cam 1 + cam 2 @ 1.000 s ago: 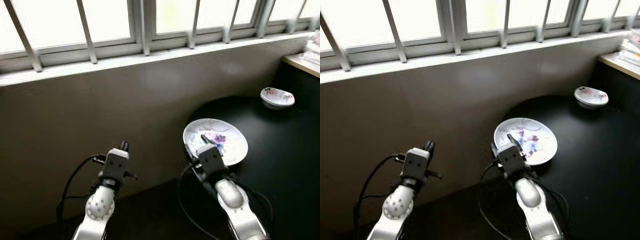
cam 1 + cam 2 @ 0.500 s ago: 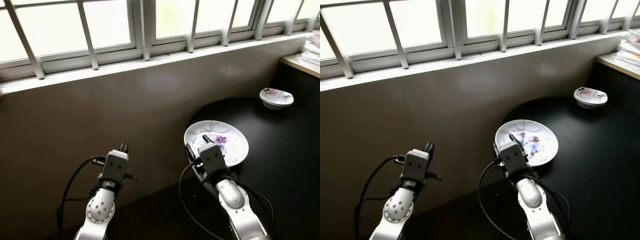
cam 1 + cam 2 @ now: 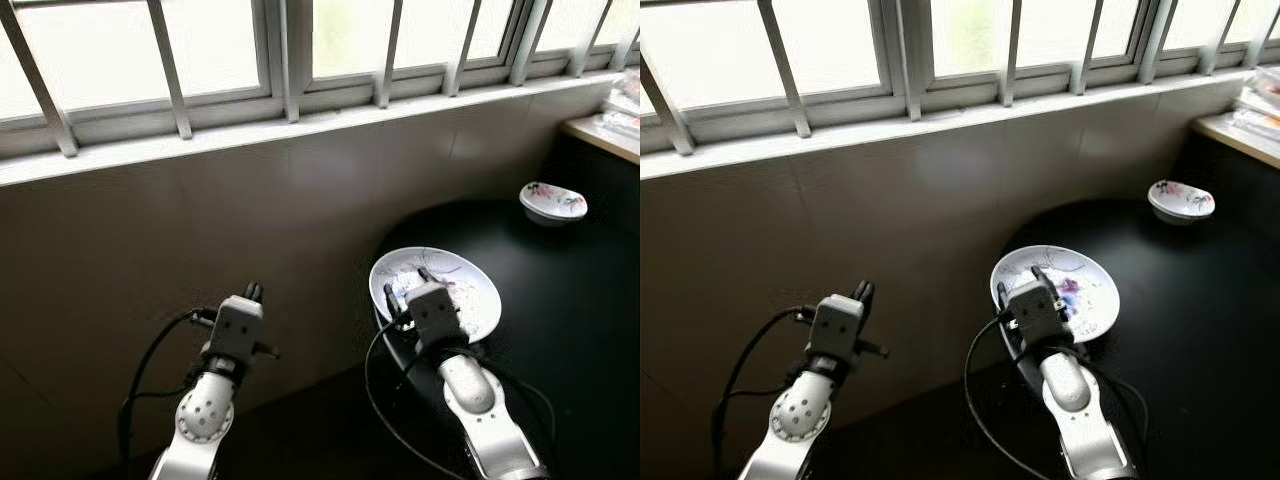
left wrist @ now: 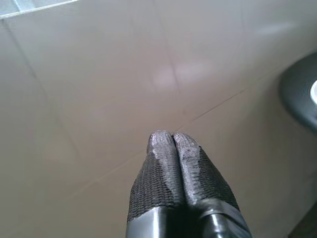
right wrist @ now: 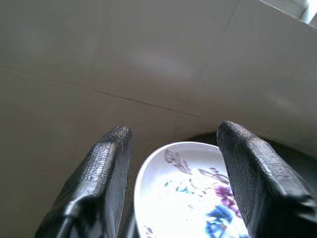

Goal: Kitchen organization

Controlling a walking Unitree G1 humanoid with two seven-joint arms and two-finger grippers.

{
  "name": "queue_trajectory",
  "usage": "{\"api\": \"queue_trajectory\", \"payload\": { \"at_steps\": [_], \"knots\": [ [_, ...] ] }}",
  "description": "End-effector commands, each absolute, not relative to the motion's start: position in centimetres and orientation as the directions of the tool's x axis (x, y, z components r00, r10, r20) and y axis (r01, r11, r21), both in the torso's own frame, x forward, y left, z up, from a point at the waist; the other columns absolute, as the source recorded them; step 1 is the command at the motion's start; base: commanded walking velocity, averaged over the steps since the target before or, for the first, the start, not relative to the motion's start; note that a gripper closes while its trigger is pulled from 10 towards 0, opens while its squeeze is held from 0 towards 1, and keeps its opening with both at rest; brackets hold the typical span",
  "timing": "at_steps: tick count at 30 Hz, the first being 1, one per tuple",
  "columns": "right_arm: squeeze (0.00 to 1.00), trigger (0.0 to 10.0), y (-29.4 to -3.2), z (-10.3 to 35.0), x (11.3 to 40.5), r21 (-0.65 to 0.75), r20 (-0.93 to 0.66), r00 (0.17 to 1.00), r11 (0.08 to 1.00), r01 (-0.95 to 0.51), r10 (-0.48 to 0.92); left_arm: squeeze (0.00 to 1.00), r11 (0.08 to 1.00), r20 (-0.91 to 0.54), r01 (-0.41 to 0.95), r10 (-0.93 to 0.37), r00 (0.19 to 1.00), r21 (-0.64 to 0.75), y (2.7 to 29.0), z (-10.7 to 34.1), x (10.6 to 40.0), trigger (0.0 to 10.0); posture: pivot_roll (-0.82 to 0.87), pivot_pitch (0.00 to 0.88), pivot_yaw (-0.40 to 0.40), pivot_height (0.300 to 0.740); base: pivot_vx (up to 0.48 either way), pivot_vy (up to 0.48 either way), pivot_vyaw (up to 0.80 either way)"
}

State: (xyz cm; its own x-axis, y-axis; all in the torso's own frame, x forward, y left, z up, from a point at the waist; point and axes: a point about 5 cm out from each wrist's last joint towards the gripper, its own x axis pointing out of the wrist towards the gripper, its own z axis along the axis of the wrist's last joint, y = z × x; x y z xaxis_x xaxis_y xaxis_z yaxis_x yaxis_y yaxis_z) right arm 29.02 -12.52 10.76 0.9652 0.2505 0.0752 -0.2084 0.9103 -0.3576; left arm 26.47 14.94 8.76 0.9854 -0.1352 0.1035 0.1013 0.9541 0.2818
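Observation:
A white plate (image 3: 470,290) with a purple and blue flower pattern lies on the black round table (image 3: 570,300), close to its left edge. My right gripper (image 3: 408,284) hovers over the plate's near left rim with its fingers open; in the right wrist view the plate (image 5: 193,193) lies between and beyond the two fingers (image 5: 257,168). A small white flowered bowl (image 3: 553,201) sits farther back on the table. My left gripper (image 3: 254,292) is raised before the beige tiled wall, away from the table, and its fingers (image 4: 168,163) are pressed together on nothing.
A beige tiled wall (image 3: 200,230) rises ahead under a barred window (image 3: 290,50). A light wooden shelf (image 3: 605,125) with papers sits at the far right behind the table.
The camera has shifted slightly. My right gripper has moved a little forward over the plate's near rim. The left arm holds its pose.

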Motion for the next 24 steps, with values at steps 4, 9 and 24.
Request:
{"api": "queue_trajectory", "payload": {
  "at_steps": [4, 9, 24],
  "knots": [
    [0.0, 10.0, -14.16, 10.76, 29.42, -0.365, 0.065, 0.981, 0.919, -0.146, 0.182, 0.0, 0.954, 0.12, 0.124, -0.162, 0.98, 0.272, 14.06, 9.15, 26.84, 10.0, -0.09, 0.0, 0.032, 0.74, 0.165, 0.0, -0.6],
    [0.0, 10.0, -14.21, 10.6, 29.48, -0.325, 0.053, 0.984, 0.935, -0.143, 0.17, 0.0, 0.954, 0.119, 0.126, -0.163, 0.979, 0.272, 14.01, 9.11, 26.81, 10.0, -0.09, 0.0, 0.032, 0.74, 0.067, 0.0, -0.48],
    [0.0, 10.0, -14.4, 10.34, 29.56, -0.366, 0.047, 0.988, 0.923, -0.123, 0.15, 0.0, 0.954, 0.119, 0.138, -0.175, 0.977, 0.265, 13.83, 9.0, 26.76, 10.0, -0.09, 0.0, 0.031, 0.74, 0.063, 0.0, -0.11]
  ]
}}
